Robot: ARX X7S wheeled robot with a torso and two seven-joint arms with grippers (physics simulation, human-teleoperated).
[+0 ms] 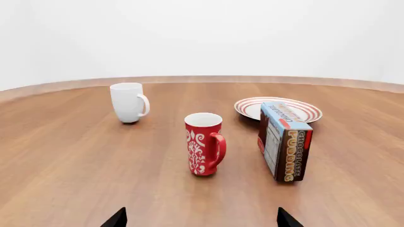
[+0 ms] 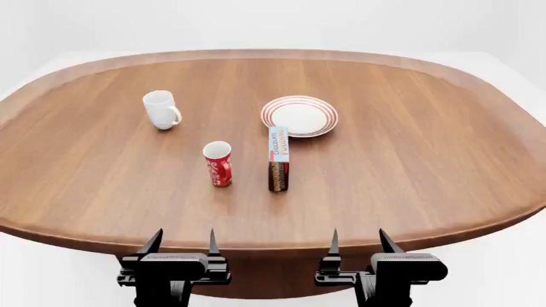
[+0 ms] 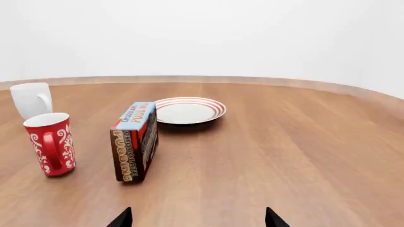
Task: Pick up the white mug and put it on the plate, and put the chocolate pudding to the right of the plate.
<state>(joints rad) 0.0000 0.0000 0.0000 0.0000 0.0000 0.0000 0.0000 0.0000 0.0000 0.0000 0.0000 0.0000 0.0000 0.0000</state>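
The white mug (image 2: 161, 109) (image 1: 129, 102) (image 3: 31, 99) stands upright at the table's far left, handle toward the plate side. The plate (image 2: 300, 116) (image 1: 278, 109) (image 3: 188, 110), white with red rings, lies empty near the middle. The chocolate pudding (image 2: 278, 158) (image 1: 284, 141) (image 3: 135, 140) carton stands on edge just in front of the plate. My left gripper (image 2: 181, 244) (image 1: 201, 220) and right gripper (image 2: 357, 244) (image 3: 198, 220) hang open at the table's near edge, well short of everything, nothing between their fingers.
A red mug with white patterning (image 2: 218, 164) (image 1: 205, 144) (image 3: 52, 143) stands left of the carton. The wooden oval table (image 2: 410, 147) has a raised rim all round, and its right half is bare wood.
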